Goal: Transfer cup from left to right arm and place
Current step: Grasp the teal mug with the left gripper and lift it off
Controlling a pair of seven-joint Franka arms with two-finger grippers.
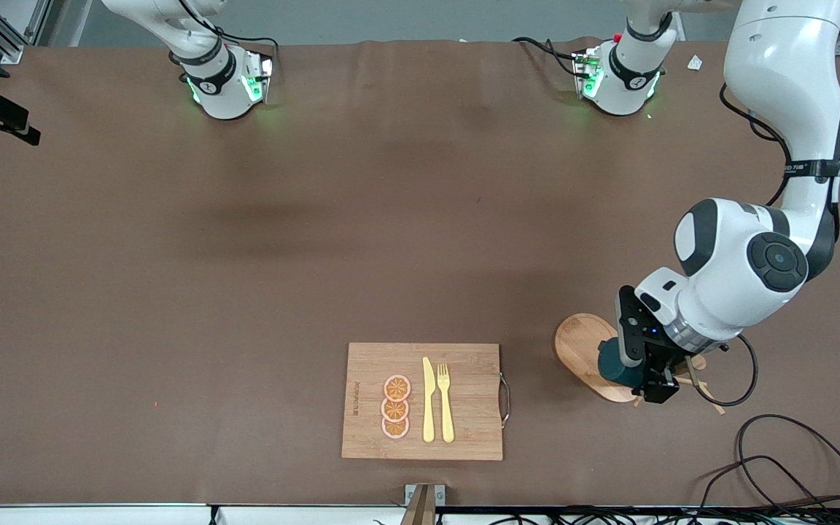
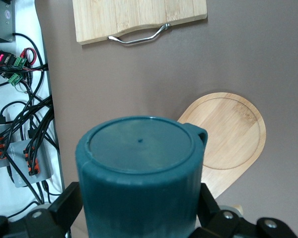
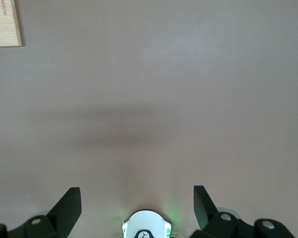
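The dark teal cup (image 1: 613, 366) sits between the fingers of my left gripper (image 1: 642, 373), over the oval base of the wooden peg rack (image 1: 580, 344). In the left wrist view the cup (image 2: 139, 163) fills the middle with its closed bottom toward the camera and its small handle (image 2: 201, 133) at the side. The left gripper (image 2: 139, 201) has both fingers open around the cup's ribbed wall. The cup's inside is hidden. My right gripper (image 3: 137, 193) is open and empty, high over bare table near its own base; its fingers show at the left edge of the front view.
A bamboo cutting board (image 1: 464, 430) with a metal handle (image 2: 136, 38), a yellow knife (image 1: 428, 399), a fork (image 1: 445, 401) and orange slices (image 1: 396, 406) lies near the front edge. The rack's pegs (image 1: 698, 373) stick out beside the left gripper. Cables (image 1: 792, 467) lie at the front corner.
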